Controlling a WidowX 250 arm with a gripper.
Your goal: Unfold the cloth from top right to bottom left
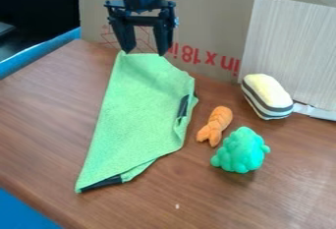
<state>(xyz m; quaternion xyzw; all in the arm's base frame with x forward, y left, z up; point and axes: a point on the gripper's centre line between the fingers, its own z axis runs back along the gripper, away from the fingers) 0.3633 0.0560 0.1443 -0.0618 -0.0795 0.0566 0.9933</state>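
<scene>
The black gripper hangs at the top of the camera view, its two fingers apart, above the far end of the cloth. Below it the green cloth lies folded on the table, narrowing to a corner at the lower left. Dark strips show at its right edge and along its bottom edge near that corner. Whether the fingertips touch the cloth's far edge, I cannot tell.
Right of the cloth lie an orange toy, a green bumpy toy and a yellow, white and grey striped toy. Cardboard stands along the back of the brown table.
</scene>
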